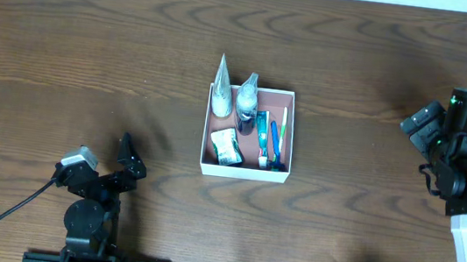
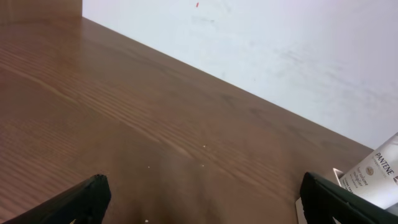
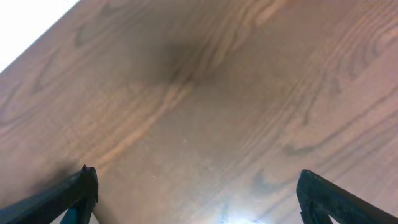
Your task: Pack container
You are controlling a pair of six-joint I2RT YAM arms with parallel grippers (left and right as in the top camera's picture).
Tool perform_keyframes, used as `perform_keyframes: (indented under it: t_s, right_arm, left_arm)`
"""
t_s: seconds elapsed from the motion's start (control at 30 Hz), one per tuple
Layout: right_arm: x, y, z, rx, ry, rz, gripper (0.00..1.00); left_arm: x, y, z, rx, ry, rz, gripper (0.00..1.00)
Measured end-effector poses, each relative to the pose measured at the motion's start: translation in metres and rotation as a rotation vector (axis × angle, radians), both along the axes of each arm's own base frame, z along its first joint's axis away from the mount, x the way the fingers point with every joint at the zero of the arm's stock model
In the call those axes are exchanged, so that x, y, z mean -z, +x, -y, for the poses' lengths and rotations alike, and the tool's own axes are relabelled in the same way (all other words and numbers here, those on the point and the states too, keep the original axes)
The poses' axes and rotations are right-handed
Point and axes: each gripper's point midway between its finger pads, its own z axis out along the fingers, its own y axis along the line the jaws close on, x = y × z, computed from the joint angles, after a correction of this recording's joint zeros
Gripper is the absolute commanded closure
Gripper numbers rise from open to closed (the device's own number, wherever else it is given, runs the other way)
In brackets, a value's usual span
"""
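**Released: left fingers (image 2: 84,202), right fingers (image 3: 71,193)**

Both pairs are spread wide, grasping nothing, above bare wood. The container (image 1: 244,173) sits at the middle of the counter (image 1: 65,59), between the arms and well apart from each, holding tubes (image 1: 221,99) and toothbrushes (image 1: 273,143).

Even bright light, soft shadows, sharp

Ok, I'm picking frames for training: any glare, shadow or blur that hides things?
Overhead: evenly lit and sharp, the container clear; only faint soft shadows on the table. Left wrist: in focus, the tube has readable print but is cut off at the right edge. Right wrist: a dark shadow patch on the table, bright glare at the bottom edge.
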Motion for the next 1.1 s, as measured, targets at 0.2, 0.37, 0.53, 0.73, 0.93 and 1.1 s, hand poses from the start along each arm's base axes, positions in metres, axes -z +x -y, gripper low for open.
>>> perform_keyframes:
  t_s: [0.2, 0.37, 0.53, 0.73, 0.93, 1.1]
  right_arm:
    - [-0.013, -0.034, 0.001, 0.000, -0.011, 0.037, 0.01]
    - [-0.041, -0.059, 0.001, -0.011, -0.028, 0.249, 0.01]
    - [-0.068, -0.055, -0.018, -0.215, -0.122, 0.570, 0.01]
    - [-0.041, -0.049, -0.049, -0.470, -0.252, 0.762, 0.01]
    - [-0.002, -0.041, -0.067, -0.585, -0.308, 0.898, 0.01]
    - [0.014, -0.039, -0.072, -0.612, -0.338, 0.974, 0.01]
  left_arm:
    - [0.000, 0.000, 0.000, 0.000, 0.000, 0.000, 0.02]
    - [0.000, 0.000, 0.000, 0.000, 0.000, 0.000, 0.02]
    - [0.000, 0.000, 0.000, -0.001, 0.000, 0.000, 0.02]
    - [0.000, 0.000, 0.000, -0.001, 0.001, 0.002, 0.02]
    - [0.000, 0.000, -0.001, -0.004, 0.001, 0.002, 0.02]
    - [0.000, 0.000, -0.001, -0.004, 0.001, 0.002, 0.02]
